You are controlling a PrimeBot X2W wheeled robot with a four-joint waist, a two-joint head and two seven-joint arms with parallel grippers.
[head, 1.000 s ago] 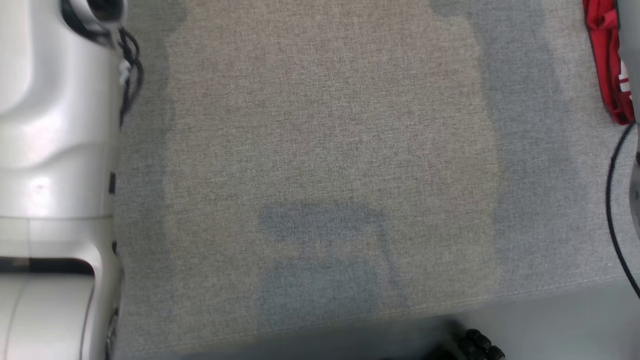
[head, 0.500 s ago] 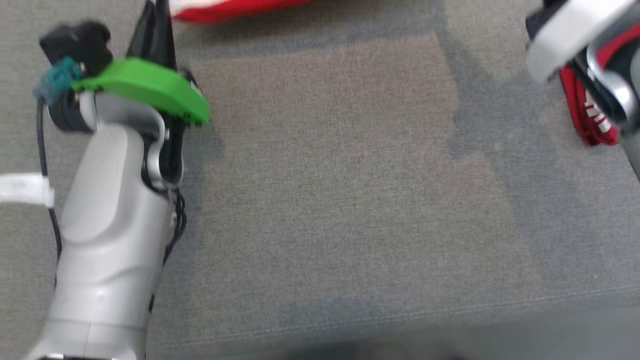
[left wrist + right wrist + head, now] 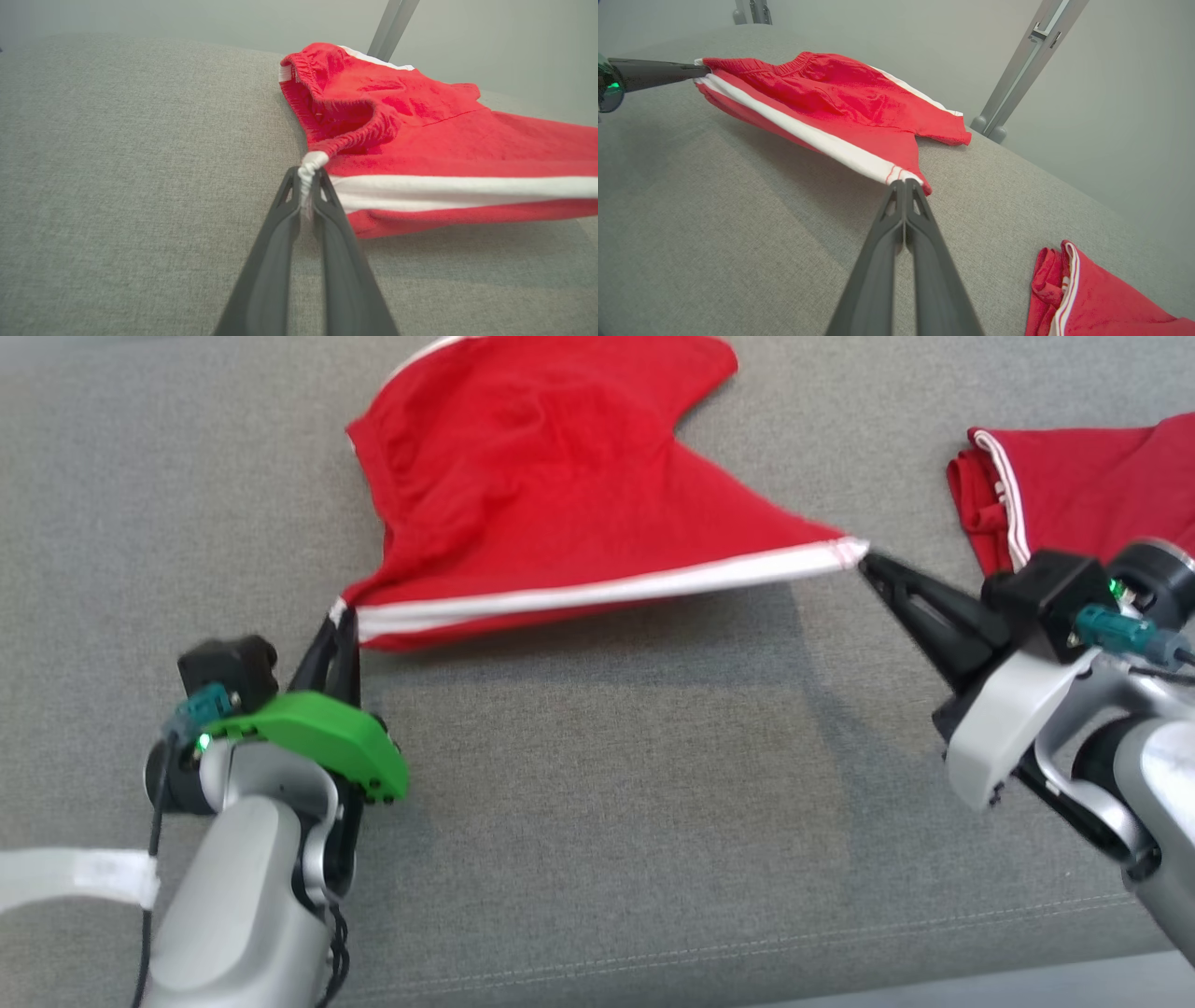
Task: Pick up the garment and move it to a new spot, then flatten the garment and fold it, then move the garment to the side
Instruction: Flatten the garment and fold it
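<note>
The red shorts (image 3: 560,495) (white stripe along the side, elastic waistband) hang stretched between 2 hands above the grey fabric surface (image 3: 607,784). The left hand (image 3: 341,613) is clamped on the waistband corner and the right hand (image 3: 864,558) on the leg-hem corner. The far leg rests on the surface.

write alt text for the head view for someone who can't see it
A pair of red shorts is stretched along its white-striped side between the left gripper, which pinches the waistband corner, and the right gripper, which pinches the hem corner, over a grey fabric surface. A second red garment lies at the upper right.
</note>
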